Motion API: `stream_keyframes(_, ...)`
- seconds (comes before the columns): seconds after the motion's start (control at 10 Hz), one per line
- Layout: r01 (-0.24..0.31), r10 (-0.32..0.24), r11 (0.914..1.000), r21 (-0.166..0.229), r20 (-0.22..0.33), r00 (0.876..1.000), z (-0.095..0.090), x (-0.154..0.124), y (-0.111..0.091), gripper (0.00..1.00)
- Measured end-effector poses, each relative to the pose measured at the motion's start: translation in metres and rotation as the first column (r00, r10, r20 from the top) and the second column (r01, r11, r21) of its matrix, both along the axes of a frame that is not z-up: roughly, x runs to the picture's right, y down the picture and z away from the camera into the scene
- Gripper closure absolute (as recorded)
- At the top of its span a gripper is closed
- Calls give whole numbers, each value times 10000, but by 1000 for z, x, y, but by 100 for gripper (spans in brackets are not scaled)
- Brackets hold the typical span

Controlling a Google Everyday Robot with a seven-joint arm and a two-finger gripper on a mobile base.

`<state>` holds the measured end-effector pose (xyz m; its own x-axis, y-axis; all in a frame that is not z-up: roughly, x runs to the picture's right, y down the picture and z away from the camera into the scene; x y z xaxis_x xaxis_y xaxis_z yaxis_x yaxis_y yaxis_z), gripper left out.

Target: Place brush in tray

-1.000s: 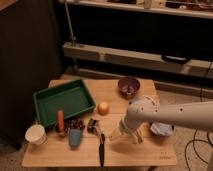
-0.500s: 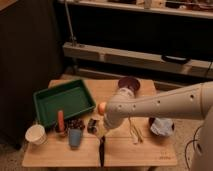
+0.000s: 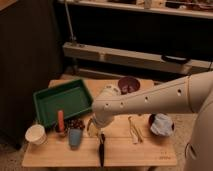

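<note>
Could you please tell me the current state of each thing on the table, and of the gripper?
Brush: lying flat near the table's front edge, not held, outside the tray.
Tray: upright, looks empty.
Gripper: open, holding nothing, low over the table just behind the brush.
Bowl: upright at the far side.
White cup: upright, front left.
Tongs: lying flat.

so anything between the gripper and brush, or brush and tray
Nothing visible separates the gripper from the brush just below it. A blue cup and an orange stick stand between brush and tray.
</note>
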<state>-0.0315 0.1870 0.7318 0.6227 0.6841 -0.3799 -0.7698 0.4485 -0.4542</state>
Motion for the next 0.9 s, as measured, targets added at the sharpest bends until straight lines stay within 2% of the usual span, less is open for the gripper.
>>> stream_keyframes(0.2, -402, 410, 9981, -463, 162, 9990, 8, -1, 3, 20)
stream_keyframes(0.3, -565, 575, 9955, -766, 111, 9983, 18, -2, 8, 20)
stream_keyframes(0.5, -581, 548, 9889, -1364, -274, 9981, 35, -3, 18, 20)
stream_keyframes(0.7, -591, 437, 9783, -1988, -811, 9957, 52, -3, 24, 20)
stream_keyframes(0.9, -430, 137, 9737, -2235, -1307, 9913, 66, -5, 32, 20)
